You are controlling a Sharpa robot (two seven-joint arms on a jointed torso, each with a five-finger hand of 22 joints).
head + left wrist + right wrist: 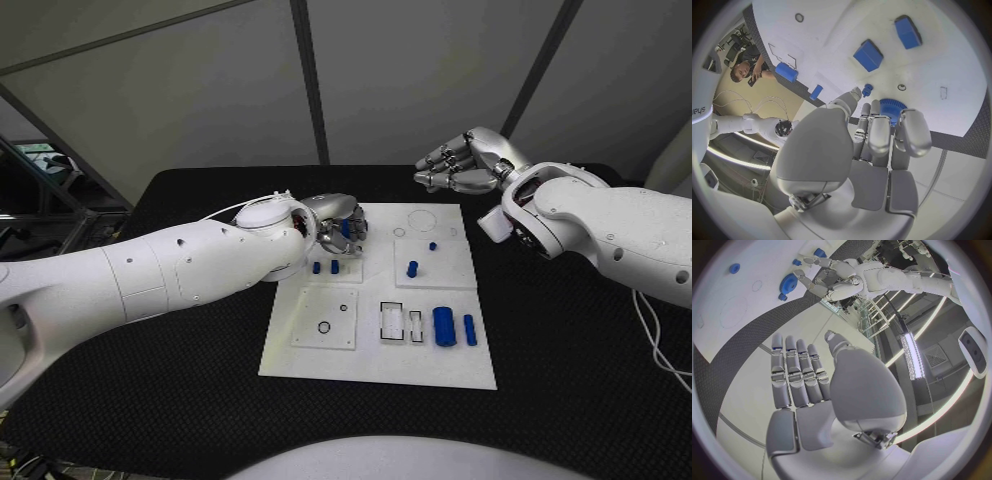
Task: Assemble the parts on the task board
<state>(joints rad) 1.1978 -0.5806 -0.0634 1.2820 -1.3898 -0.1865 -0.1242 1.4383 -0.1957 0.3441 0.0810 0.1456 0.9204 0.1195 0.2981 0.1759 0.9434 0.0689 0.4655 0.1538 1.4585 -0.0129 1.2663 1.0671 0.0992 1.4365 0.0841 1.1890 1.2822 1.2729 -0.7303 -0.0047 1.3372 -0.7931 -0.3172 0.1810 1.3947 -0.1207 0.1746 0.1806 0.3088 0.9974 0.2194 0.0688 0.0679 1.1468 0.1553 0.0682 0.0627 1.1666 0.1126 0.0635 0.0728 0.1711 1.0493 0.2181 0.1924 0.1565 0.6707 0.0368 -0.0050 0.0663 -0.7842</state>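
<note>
My left hand (335, 222) is over the left far corner of the task board (378, 368), and its fingertips (856, 93) are at a blue gear (892, 107); I cannot tell if they hold it. At 2 o'clock from it, well apart, my right hand (464, 162) hovers with fingers curled on nothing. Toward 5 o'clock two blue cylinders (454, 328) lie on the board.
</note>
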